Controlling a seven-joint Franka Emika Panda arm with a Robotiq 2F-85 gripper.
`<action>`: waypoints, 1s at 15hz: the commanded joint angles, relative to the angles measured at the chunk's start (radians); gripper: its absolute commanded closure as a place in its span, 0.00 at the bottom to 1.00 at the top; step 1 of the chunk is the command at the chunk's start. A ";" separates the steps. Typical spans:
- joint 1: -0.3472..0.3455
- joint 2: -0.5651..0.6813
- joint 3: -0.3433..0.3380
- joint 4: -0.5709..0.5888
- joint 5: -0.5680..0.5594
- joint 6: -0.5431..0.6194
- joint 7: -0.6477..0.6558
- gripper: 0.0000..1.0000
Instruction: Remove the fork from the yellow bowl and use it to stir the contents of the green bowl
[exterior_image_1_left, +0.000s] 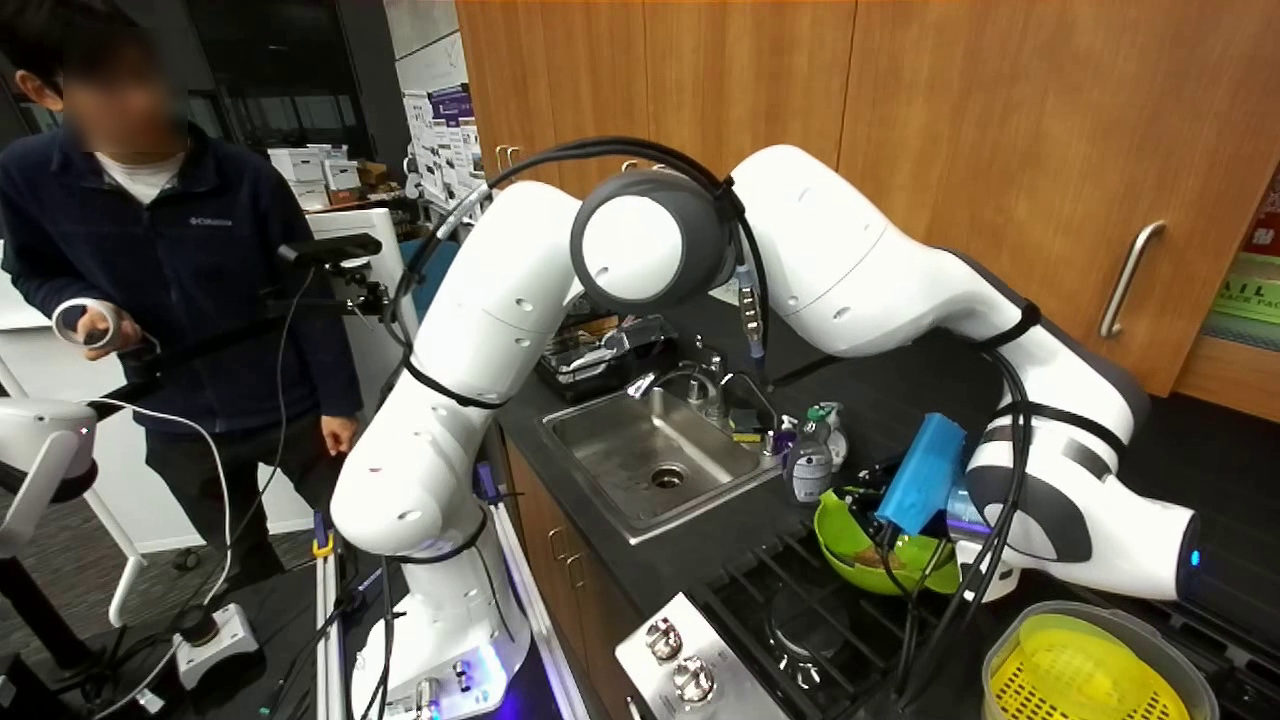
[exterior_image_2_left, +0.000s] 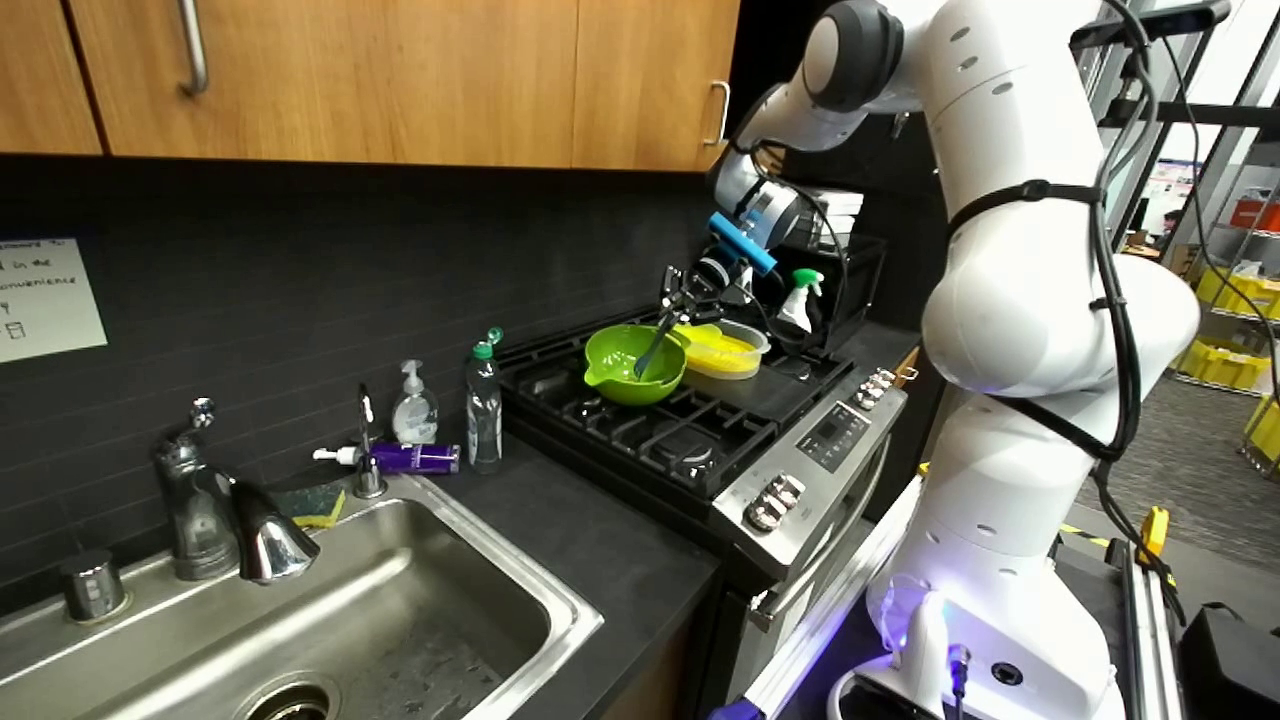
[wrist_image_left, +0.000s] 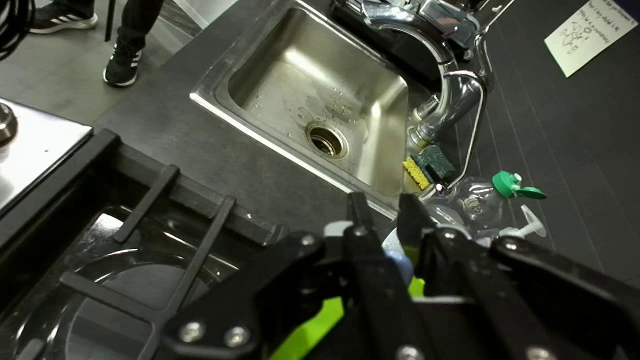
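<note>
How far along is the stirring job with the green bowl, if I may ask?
Already done, it seems: the fork is out of the yellow bowl, its lower end inside the green bowl. In hand: the pincer appears to grip its upper end. Left: probably stirring the brownish contents; these stills cannot show whether that has begun.

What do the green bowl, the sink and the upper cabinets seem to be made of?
Green bowl: probably plastic, glossy, going by its bright, even color and sharp highlights.
Sink: most likely satin stainless steel, judging by its grey sheen and soft reflections.
Cabinets: smooth, low-sheen wood or wood-look laminate; the visible grain leaves either open.
</note>
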 joint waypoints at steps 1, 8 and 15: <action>0.001 0.026 0.005 0.080 -0.044 -0.048 0.046 0.95; -0.006 0.056 0.011 0.142 -0.074 -0.094 0.061 0.95; 0.004 0.055 0.009 0.107 -0.039 -0.031 0.098 0.95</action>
